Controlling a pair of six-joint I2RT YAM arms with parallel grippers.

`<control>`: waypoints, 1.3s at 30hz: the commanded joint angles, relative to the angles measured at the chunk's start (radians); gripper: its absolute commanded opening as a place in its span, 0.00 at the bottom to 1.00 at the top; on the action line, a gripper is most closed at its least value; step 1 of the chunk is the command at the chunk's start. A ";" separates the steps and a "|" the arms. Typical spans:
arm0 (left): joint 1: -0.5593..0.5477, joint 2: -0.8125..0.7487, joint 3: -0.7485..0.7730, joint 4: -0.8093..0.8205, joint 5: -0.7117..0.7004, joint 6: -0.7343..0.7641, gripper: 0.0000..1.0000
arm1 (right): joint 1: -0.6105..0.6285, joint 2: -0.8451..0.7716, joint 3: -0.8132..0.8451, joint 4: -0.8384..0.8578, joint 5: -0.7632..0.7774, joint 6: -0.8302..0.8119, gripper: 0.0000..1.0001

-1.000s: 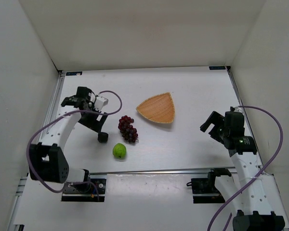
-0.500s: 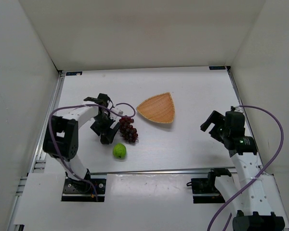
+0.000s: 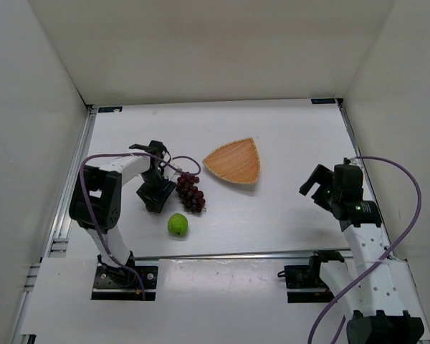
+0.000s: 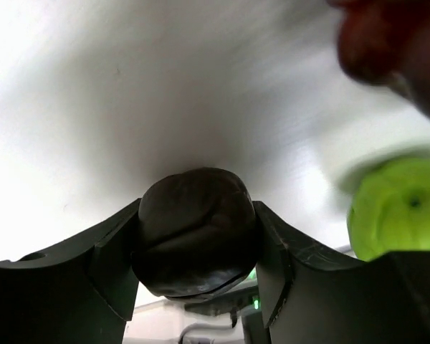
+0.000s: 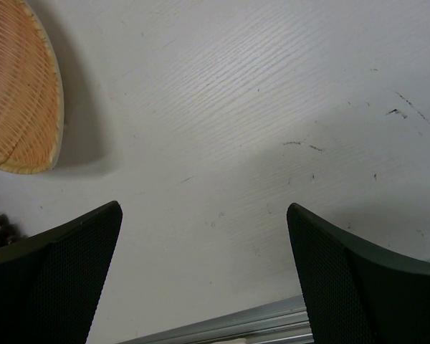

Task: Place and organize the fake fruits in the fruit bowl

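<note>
The small blackish lumpy fruit sits on the table between the fingers of my left gripper, and both fingers press its sides. From above, that gripper hides the fruit. The dark red-purple grape bunch lies just right of it, and the round green fruit is a little nearer. Both also show in the left wrist view: the grapes blurred at the top right, the green fruit at the right. The tan woven fruit bowl holds nothing. My right gripper hovers open, far right.
In the right wrist view the open gripper looks down on bare white table, with the bowl's rim at the upper left. White walls enclose the table on three sides. A metal rail runs along the near edge.
My left arm has come down onto the blackish fruit, and its fingers have closed on it. The right arm has stayed still.
</note>
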 commanded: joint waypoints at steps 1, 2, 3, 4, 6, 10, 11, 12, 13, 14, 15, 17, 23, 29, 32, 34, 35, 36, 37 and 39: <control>-0.024 -0.073 0.117 -0.072 -0.009 0.008 0.26 | -0.003 0.026 0.025 0.045 0.012 -0.020 1.00; -0.033 -0.088 0.160 -0.091 -0.009 0.008 0.26 | -0.003 0.035 0.025 0.054 0.012 -0.020 1.00; -0.042 -0.097 0.206 -0.105 -0.023 0.008 0.26 | -0.003 0.035 0.025 0.054 0.003 -0.020 1.00; -0.068 -0.097 0.257 -0.114 -0.049 0.008 0.27 | -0.003 0.064 0.025 0.068 0.003 -0.020 1.00; -0.100 -0.076 0.406 -0.086 -0.073 -0.006 0.29 | -0.003 0.089 0.013 0.094 -0.019 -0.020 1.00; -0.199 0.025 0.569 0.050 -0.058 0.007 0.35 | 0.006 0.170 0.013 0.124 -0.030 -0.020 1.00; -0.238 0.059 0.630 0.067 -0.028 0.018 0.37 | 0.006 0.181 0.013 0.140 -0.030 -0.020 1.00; -0.255 0.098 0.667 0.079 -0.009 0.027 0.40 | 0.006 0.201 0.022 0.153 -0.030 -0.020 1.00; -0.268 0.190 0.711 0.079 0.011 0.028 0.41 | 0.006 0.211 0.022 0.154 -0.030 -0.020 1.00; -0.288 0.240 0.760 0.079 0.028 0.028 0.45 | 0.017 0.221 0.031 0.164 -0.039 -0.020 1.00; -0.288 0.287 0.862 0.079 0.057 0.014 0.49 | 0.031 0.239 0.031 0.164 -0.039 -0.020 1.00; -0.302 0.418 0.957 0.079 0.083 0.000 0.54 | 0.051 0.254 0.040 0.173 -0.039 -0.045 1.00; -0.351 0.576 1.181 0.098 0.083 0.000 0.62 | 0.222 0.267 0.059 0.173 0.047 -0.154 1.00; -0.369 0.496 1.117 0.118 0.089 -0.024 1.00 | 0.381 0.230 0.048 0.207 0.034 -0.235 1.00; -0.369 0.403 1.092 0.118 0.028 -0.070 1.00 | 0.524 0.244 0.048 0.242 0.021 -0.250 1.00; -0.340 0.303 1.072 0.118 -0.016 -0.090 1.00 | 0.612 0.279 0.065 0.278 0.036 -0.275 1.00; -0.328 0.263 1.028 0.118 -0.017 -0.091 1.00 | 0.711 0.329 0.078 0.287 0.052 -0.275 1.00; -0.311 0.175 0.996 0.118 -0.017 -0.091 1.00 | 0.763 0.365 0.124 0.287 0.070 -0.286 1.00; -0.293 0.130 0.959 0.118 -0.026 -0.091 1.00 | 0.814 0.404 0.155 0.299 0.087 -0.302 1.00; -0.224 0.041 0.829 0.118 -0.046 -0.075 1.00 | 0.948 0.553 0.228 0.299 0.099 -0.332 1.00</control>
